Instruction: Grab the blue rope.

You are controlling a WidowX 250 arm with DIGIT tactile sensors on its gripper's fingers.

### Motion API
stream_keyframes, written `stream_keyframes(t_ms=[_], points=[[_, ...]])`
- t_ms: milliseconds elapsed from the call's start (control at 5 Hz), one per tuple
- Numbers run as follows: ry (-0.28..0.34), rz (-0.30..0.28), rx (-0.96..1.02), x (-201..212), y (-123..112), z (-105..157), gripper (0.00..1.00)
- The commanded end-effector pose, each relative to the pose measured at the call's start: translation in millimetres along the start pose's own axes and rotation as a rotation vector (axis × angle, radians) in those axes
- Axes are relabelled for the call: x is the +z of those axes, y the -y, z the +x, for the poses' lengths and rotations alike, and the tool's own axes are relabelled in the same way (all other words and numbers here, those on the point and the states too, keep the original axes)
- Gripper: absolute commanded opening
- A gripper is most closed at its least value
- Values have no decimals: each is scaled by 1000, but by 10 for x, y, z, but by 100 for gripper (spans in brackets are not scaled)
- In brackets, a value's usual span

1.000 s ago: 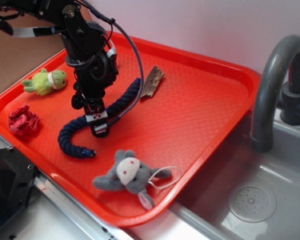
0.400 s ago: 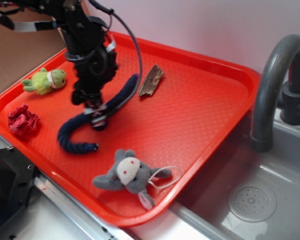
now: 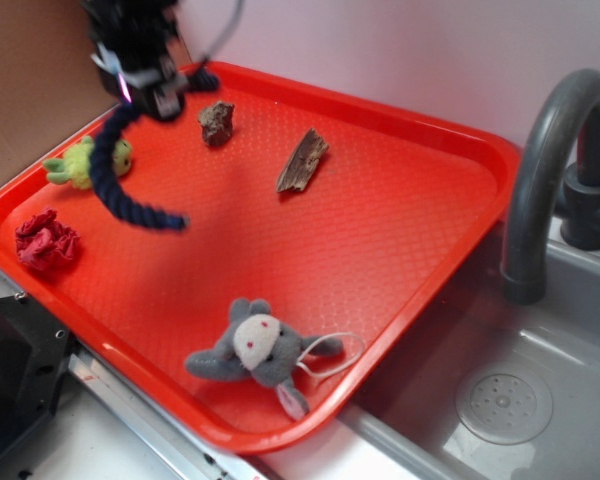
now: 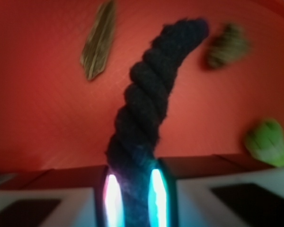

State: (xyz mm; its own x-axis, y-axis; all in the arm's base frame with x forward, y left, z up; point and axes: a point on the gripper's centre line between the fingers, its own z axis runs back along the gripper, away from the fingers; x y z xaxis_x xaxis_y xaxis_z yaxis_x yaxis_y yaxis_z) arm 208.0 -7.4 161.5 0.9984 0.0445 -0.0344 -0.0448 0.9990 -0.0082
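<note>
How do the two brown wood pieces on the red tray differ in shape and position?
The long wood piece is a slim splinter near mid-tray; the small wood chunk is short and lumpy, nearer the tray's far edge. The long one looks lighter and streaked, the chunk darker. Both lie loose on the tray, untouched.

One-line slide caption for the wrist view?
Gripper shut on the blue rope, lifted above the red tray.

Black robot arm raised at upper left, gripper (image 3: 148, 88) pointing down, jaws clamped on the blue rope (image 3: 115, 185)
</note>
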Motion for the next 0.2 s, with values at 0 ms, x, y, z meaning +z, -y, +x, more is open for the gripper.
stream_keyframes(t_ms=[0], points=[[223, 86, 14, 957, -14, -173, 0]])
